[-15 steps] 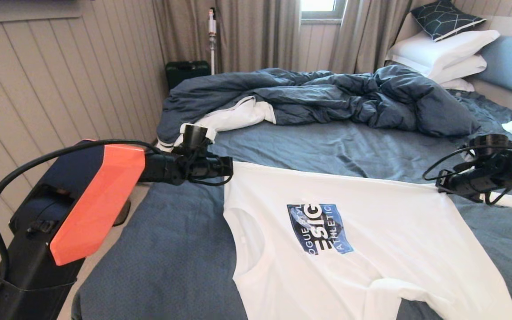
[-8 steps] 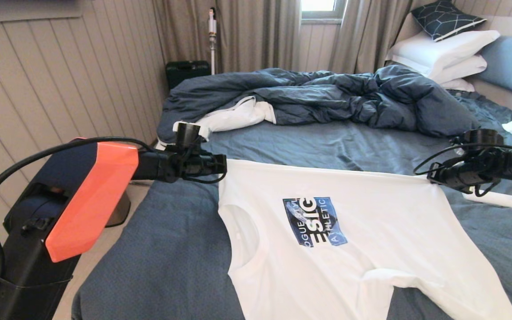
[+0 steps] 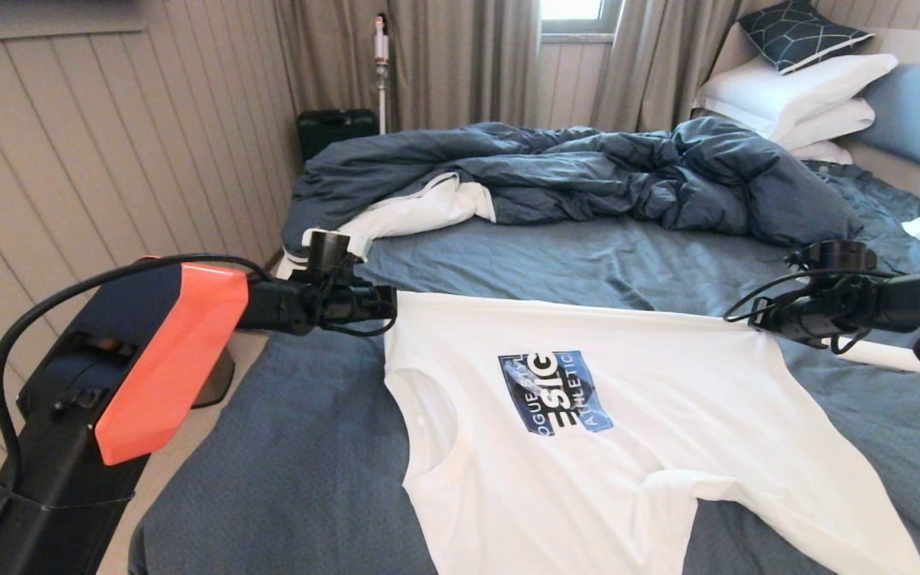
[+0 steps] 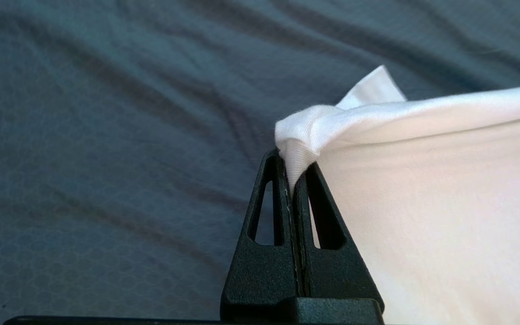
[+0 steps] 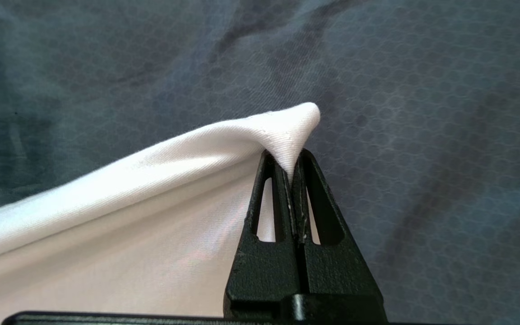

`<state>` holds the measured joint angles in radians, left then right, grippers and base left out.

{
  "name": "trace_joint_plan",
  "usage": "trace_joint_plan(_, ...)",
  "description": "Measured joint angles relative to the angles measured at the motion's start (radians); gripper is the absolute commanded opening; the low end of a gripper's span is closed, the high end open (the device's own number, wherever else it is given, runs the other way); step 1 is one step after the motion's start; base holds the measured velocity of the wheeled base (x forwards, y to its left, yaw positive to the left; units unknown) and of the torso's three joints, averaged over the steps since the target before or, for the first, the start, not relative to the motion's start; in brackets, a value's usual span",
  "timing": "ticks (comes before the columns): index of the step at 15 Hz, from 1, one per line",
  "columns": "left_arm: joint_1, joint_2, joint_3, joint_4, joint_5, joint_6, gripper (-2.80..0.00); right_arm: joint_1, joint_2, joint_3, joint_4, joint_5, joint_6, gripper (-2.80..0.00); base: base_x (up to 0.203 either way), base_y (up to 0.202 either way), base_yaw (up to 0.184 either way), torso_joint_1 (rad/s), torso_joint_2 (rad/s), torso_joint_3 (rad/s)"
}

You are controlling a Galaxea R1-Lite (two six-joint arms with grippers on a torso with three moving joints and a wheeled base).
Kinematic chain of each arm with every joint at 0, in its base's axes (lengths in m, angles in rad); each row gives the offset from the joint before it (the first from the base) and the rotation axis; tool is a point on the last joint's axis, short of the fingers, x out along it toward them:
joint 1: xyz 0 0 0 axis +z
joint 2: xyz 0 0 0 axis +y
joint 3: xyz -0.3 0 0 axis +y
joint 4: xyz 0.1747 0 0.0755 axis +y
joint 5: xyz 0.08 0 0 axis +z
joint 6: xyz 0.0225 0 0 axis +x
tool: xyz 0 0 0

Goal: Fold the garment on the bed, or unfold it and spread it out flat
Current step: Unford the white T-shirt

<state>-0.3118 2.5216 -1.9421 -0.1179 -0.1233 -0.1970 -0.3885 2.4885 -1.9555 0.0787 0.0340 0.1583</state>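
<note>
Bare sheet ahead, rumpled duvet beyond.

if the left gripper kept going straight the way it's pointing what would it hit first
Probably the sheet of the bed. The left gripper, shut on a corner of the white T-shirt, points across it; the sheet fills the wrist view beyond, though depth is unclear.

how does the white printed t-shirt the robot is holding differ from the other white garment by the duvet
The white printed T-shirt lies spread across the dark blue-grey sheet; the plain white garment is bunched, partly under the rumpled blue duvet. The T-shirt shows a blue logo; the bunched one shows none. The left claw and right claw pinch the T-shirt's far corners; nothing holds the other. Both are white cloth.
</note>
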Motion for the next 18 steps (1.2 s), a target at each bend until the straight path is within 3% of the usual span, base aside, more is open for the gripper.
trace_joint_plan(1, 0.005, 0.005, 0.0, 0.001, 0.0, 0.0, -2.8, 0.002, 0.002, 0.0, 0.0, 0.0, -0.002, -2.8, 0.0, 0.0, 0.0, 0.0, 0.0, 0.0)
trace_joint_plan(2, 0.006, 0.008, 0.0, 0.001, 0.0, 0.001, -2.8, 0.003, 0.003, 0.0, 0.0, -0.001, -0.003, 0.0, 0.0, 0.0, 0.0, 0.0, 0.0, 0.0)
trace_joint_plan(7, 0.009, 0.016, 0.0, 0.007, 0.008, 0.012, -2.8, 0.006, 0.006, 0.0, 0.0, -0.009, -0.007, 0.0, 0.0, 0.0, 0.0, 0.0, 0.0, 0.0)
trace_joint_plan(8, 0.006, 0.016, 0.0, 0.008, 0.009, 0.013, 0.0, 0.006, 0.007, 0.0, 0.002, -0.007, -0.01, 0.0, 0.0, 0.0, 0.0, 0.0, 0.0, 0.0)
trace_joint_plan(18, 0.009, -0.036, 0.039, 0.014, 0.014, 0.011, 0.0, -0.018, -0.009, 0.019, 0.011, 0.003, -0.005, 0.0, 0.0, 0.0, 0.0, 0.0, 0.0, 0.0)
